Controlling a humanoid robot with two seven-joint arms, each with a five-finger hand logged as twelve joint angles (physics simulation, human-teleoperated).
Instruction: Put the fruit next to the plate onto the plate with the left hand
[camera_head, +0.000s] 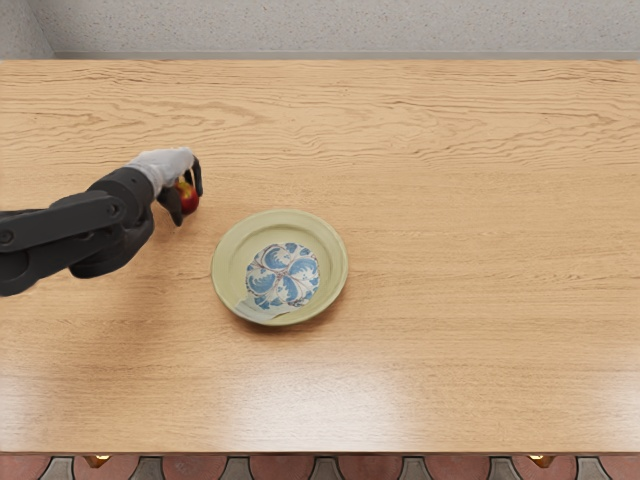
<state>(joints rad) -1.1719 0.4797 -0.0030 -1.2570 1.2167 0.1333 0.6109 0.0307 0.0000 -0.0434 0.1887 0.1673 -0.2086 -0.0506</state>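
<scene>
Left hand (170, 172) enters from the left edge on a dark arm, its fingers (197, 177) curled around a small red-and-yellow fruit (188, 198), gripping it. Fruit sits beside the plate (227, 262), up and to its left, clear of the rim; contact with the wooden table (460, 200) cannot be judged. Plate is pale green with a blue patterned centre, nothing on it. Right arm is out of view.
</scene>
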